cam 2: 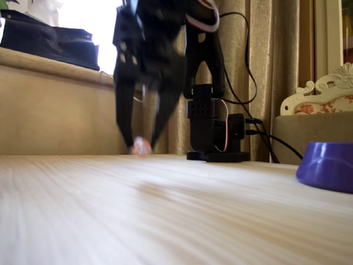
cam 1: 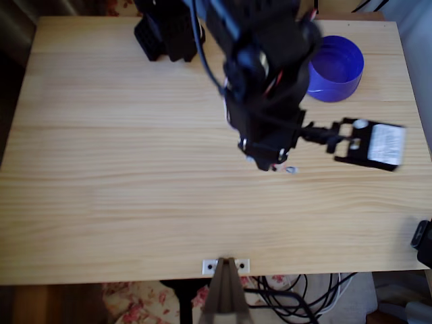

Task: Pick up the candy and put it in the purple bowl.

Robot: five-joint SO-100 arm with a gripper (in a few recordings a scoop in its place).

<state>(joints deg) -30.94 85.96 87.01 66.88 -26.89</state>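
The candy (cam 2: pixel 142 147) is a small pale wrapped sweet, blurred, low over the wooden table (cam 2: pixel 165 210) between my two black fingertips. From above the candy (cam 1: pixel 291 169) peeks out just right of the arm's lower tip. My gripper (cam 2: pixel 141 141) points down with its fingers (cam 2: pixel 126 124) closed on the candy. In the overhead view the gripper (cam 1: pixel 273 164) is mostly hidden under the arm. The purple bowl (cam 1: pixel 335 67) stands at the table's back right, and at the right edge in the fixed view as the purple bowl (cam 2: pixel 326 165).
The arm's black base (cam 1: pixel 167 30) sits at the table's back edge, left of the bowl. A black part with a white label (cam 1: pixel 370 143) sticks out right from the arm. Cables hang off the front edge (cam 1: pixel 297 297). A black object (cam 1: pixel 424 243) lies at the right edge.
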